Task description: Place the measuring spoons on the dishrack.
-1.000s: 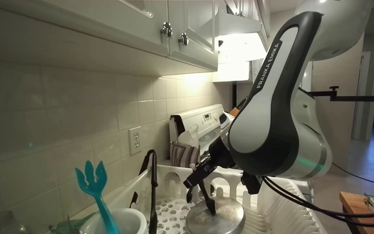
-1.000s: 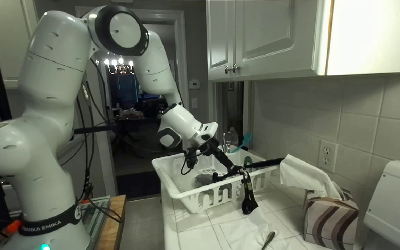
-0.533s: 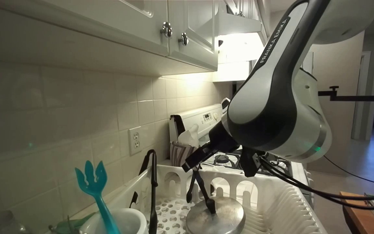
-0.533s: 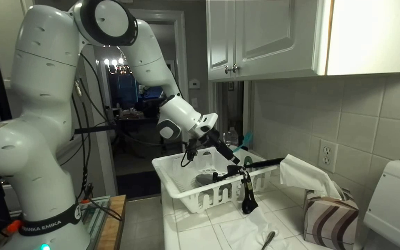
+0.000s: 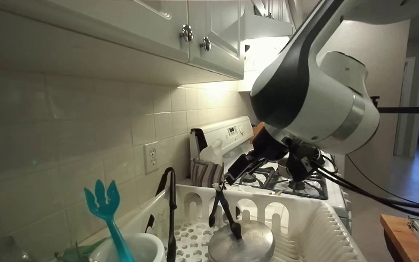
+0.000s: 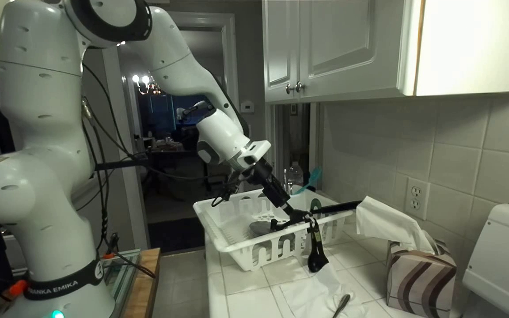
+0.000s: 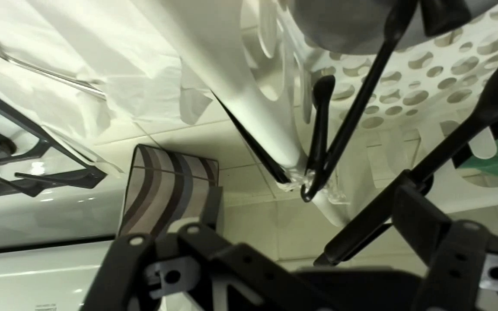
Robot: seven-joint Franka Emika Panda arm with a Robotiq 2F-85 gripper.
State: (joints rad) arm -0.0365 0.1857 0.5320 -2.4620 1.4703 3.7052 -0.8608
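"What does the dishrack (image 6: 259, 240) stand on?"

"A counter (image 6: 254, 304) of white tile, beside a tiled wall (image 5: 75, 127), with white cabinets (image 5: 104, 29) above. A stove (image 5: 222, 134) stands near one end, and through a doorway (image 6: 229, 53) a darker room (image 6: 170, 185) shows lit bulbs (image 6: 145, 79)."

"And the count?"

"One rack, holding one round steel lid (image 5: 255, 239), with one long black utensil (image 6: 338, 207) across its rim. One teal forked utensil (image 5: 102, 203) leans in one white cup (image 5: 160, 251). One striped tissue box (image 6: 420, 282); one metal utensil (image 6: 342, 304) on a crumpled white sheet (image 6: 312, 296). Two cabinet knobs (image 5: 186, 33) show in both exterior views."

"Where are the measuring spoons (image 6: 317, 254)?"

"On the rack, hanging over its rim from their joined end: two inside, at least one outside. The full number cannot be told."

"The gripper (image 7: 311, 198)?"

"Wide, its jaws well apart in the wrist view, near that joined end. Whether it touches the spoons cannot be told."
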